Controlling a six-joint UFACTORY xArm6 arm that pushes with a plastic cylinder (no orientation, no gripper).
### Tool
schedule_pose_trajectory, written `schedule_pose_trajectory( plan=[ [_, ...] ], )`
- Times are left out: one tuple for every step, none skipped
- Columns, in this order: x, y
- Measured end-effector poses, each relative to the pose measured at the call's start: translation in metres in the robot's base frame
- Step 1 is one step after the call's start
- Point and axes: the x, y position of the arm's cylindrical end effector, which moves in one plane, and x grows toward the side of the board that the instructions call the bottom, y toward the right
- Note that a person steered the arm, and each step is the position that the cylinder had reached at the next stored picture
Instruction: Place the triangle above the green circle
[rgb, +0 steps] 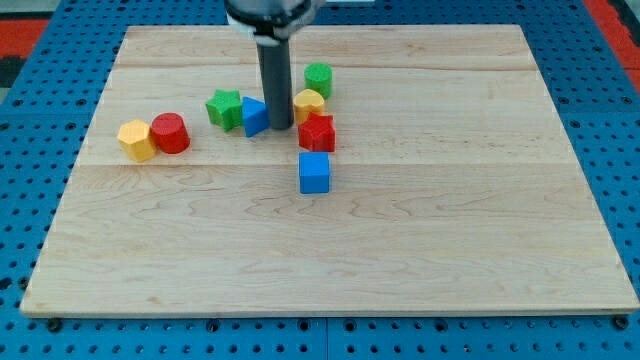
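The blue triangle (253, 116) lies near the board's upper middle, partly hidden by my rod. My tip (279, 126) rests just right of the triangle, touching or nearly touching it. The green circle (318, 78) sits up and to the right of the tip, near the view's top. A yellow block (308, 104) lies just below the green circle, and a red star-like block (317, 132) just below that, both right of the tip. A green star (224, 107) sits left of the triangle.
A blue cube (314, 172) lies below the red star-like block. A yellow hexagon (136, 139) and a red cylinder (171, 132) sit together at the board's left. The wooden board (450, 220) rests on a blue pegboard.
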Motion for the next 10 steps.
schedule_pose_trajectory(
  plan=[
    [0.014, -0.024],
    [0.010, -0.087],
    [-0.031, -0.111],
    [-0.054, -0.086],
    [-0.058, -0.107],
    [-0.042, -0.114],
    [-0.043, -0.069],
    [-0.047, -0.044],
    [-0.058, -0.017],
    [-0.082, -0.006]
  ],
)
